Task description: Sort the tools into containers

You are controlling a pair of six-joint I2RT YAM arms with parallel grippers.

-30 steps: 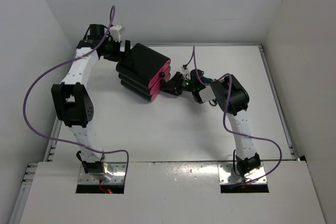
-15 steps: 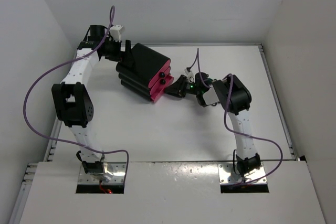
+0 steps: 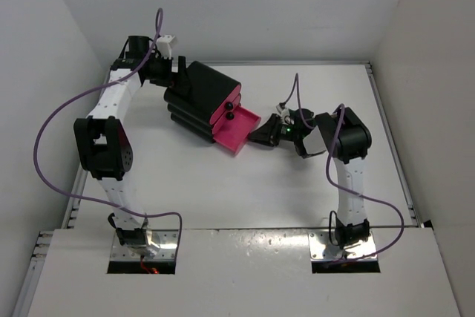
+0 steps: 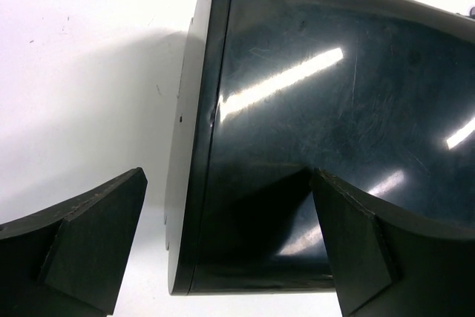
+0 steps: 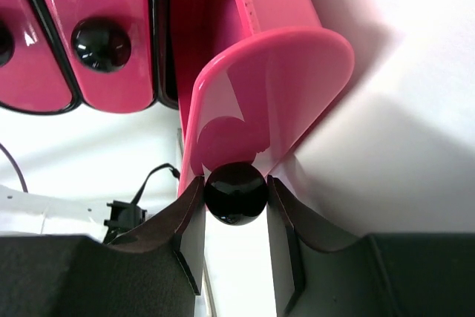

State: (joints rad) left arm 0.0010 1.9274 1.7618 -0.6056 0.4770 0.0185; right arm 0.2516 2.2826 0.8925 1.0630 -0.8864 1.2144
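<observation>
Pink drawer (image 3: 239,130) stands pulled out of the black cabinet (image 3: 206,88), and the right gripper (image 3: 261,136) is clamped on its round black knob (image 5: 235,192). The two other drawers (image 5: 104,35) are closed. The left gripper (image 4: 226,183) sits at the back of the cabinet with its jaws apart, one on each side of the rear edge. No tools appear in any view, and the open drawer seems empty, as far as the top view lets me judge. I think only the opening step is done; the sorting itself is all left.
</observation>
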